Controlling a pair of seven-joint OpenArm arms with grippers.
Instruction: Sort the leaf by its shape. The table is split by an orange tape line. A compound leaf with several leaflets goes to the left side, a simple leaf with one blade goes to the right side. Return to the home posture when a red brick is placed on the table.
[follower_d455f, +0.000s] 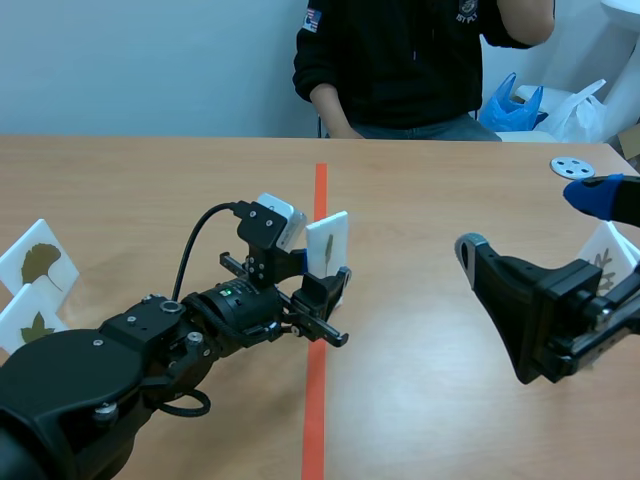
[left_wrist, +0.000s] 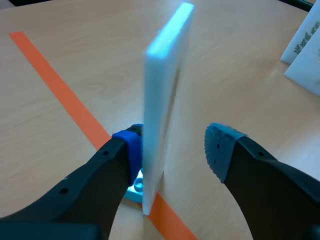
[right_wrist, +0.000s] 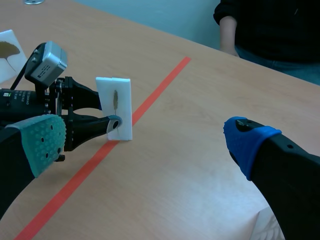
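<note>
A white card (follower_d455f: 327, 248) with one narrow leaf blade stands upright on the orange tape line (follower_d455f: 318, 400). My left gripper (follower_d455f: 322, 276) is open around the card's lower part. From the left wrist, the card (left_wrist: 162, 100) is edge-on between the fingers. One blue pad (left_wrist: 131, 149) is close against it and the other pad (left_wrist: 219, 145) stands apart. My right gripper (follower_d455f: 530, 225) hangs open over the right side, well away from the card. From the right wrist, the card (right_wrist: 115, 107) and the left gripper (right_wrist: 107, 125) lie ahead of my right gripper (right_wrist: 145, 145).
Two leaf cards (follower_d455f: 38, 258) (follower_d455f: 30, 322) stand at the table's left edge. Another card (follower_d455f: 605, 255) stands behind my right gripper, and two compound-leaf cards (left_wrist: 305, 45) show beyond the left gripper. A grey disc (follower_d455f: 572, 167) lies far right. A person (follower_d455f: 400, 60) sits across the table.
</note>
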